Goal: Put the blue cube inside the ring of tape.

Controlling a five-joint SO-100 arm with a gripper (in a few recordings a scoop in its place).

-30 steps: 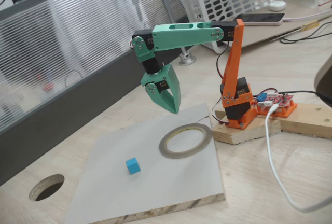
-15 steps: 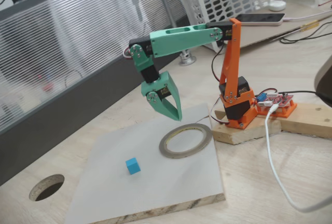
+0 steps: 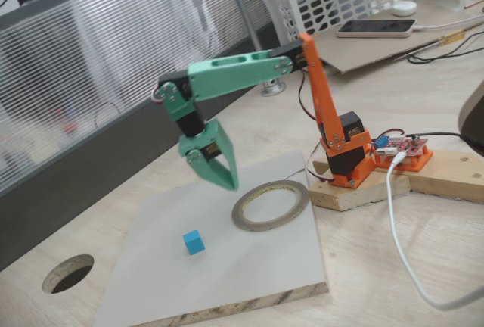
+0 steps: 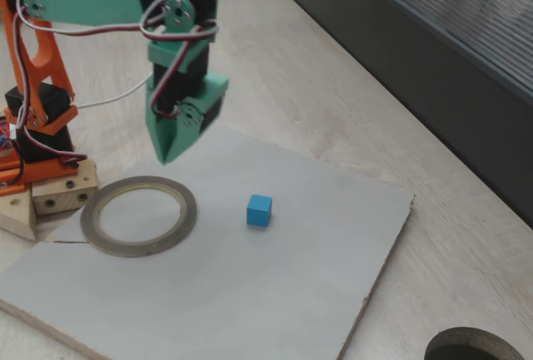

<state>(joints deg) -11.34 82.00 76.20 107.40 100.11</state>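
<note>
On a pale grey board (image 3: 249,266) atop the wooden table, the small sky-blue blue cube (image 3: 193,242) is sitting outside the grey-tan ring of tape (image 3: 271,204), while the empty green gripper (image 3: 228,183) is hanging pressed together above.

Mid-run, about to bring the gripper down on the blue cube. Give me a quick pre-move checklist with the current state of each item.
1. Blue cube free on the white board, nothing touching it: ok.
2. Gripper empty: ok, it hangs in the air carrying nothing.
3. Jaws open enough for the cube: not ok, the fingers look closed together in both fixed views.
4. Gripper above the cube: not ok, it sits up and off to the side, between cube and ring of tape.
5. Ring's opening free: ok, bare board inside.
6. Cube faces square to the fingers: cannot tell.
</note>
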